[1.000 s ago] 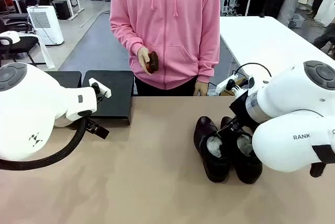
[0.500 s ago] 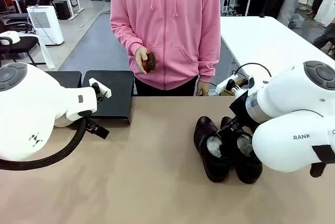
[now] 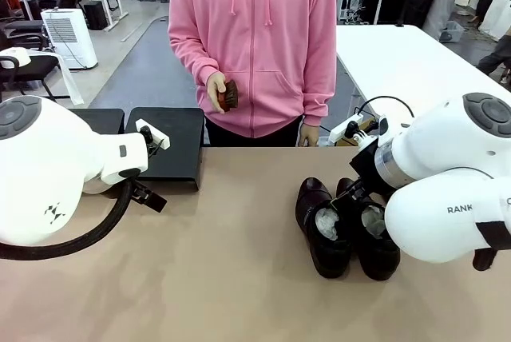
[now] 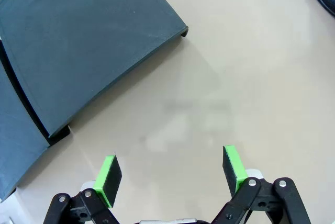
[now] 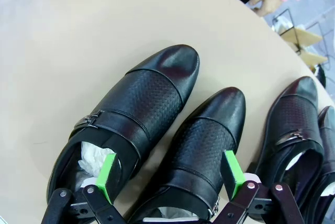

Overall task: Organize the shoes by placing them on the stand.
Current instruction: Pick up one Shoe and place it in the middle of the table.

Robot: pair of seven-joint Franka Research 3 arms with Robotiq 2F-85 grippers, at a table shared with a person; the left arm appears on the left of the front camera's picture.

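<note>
Two glossy black shoes [image 3: 323,226] [image 3: 371,234] lie side by side on the table's right half, white paper inside them. In the right wrist view my right gripper [image 5: 170,174] hangs open just above this pair, one shoe [image 5: 136,109] under its left finger and the other shoe [image 5: 207,135] between the pads. A third shoe [image 5: 290,124] lies further right. The stand [image 3: 172,146] is a low black platform at the far left edge, with a second unit [image 3: 104,118] beside it. My left gripper [image 4: 170,174] is open over bare table near the stand's corner [image 4: 84,46].
A person in a pink hoodie [image 3: 255,38] stands at the far side holding a small brown object [image 3: 230,94]. A small wire rack [image 5: 301,38] stands beyond the shoes. The tan tabletop [image 3: 223,278] lies bare between stand and shoes.
The person's hand with the brown object has shifted slightly. Both arms and the shoes are where they were.
</note>
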